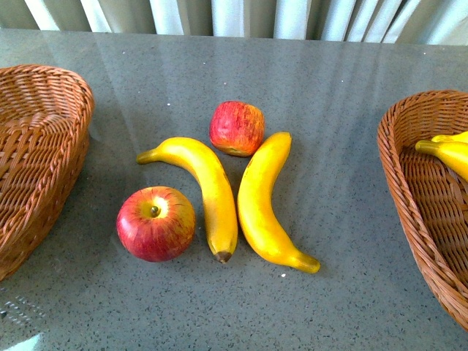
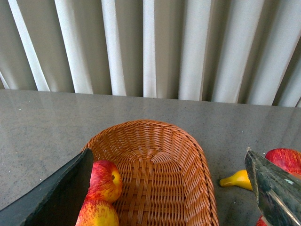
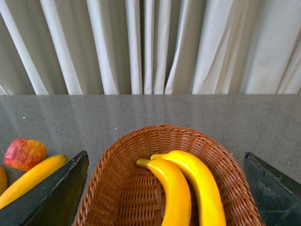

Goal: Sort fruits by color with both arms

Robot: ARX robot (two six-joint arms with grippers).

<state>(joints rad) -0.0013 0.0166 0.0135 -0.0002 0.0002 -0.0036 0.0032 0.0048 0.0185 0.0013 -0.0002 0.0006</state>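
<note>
In the front view two red apples, one near [image 1: 156,223] and one far [image 1: 237,128], lie mid-table with two bananas, a left one [image 1: 205,190] and a right one [image 1: 265,205], between them. No arm shows there. My left gripper [image 2: 171,193] is open above the left basket [image 2: 155,169], which holds two apples, an upper [image 2: 104,180] and a lower [image 2: 99,215]. My right gripper [image 3: 167,193] is open above the right basket [image 3: 117,188], which holds two bananas, one [image 3: 173,193] beside the other [image 3: 202,186].
The left basket [image 1: 36,153] and right basket [image 1: 424,212] stand at the table's two sides. Pale curtains [image 1: 234,16] hang behind the grey table. A banana tip [image 2: 236,180] and an apple [image 2: 284,160] show beside the left basket.
</note>
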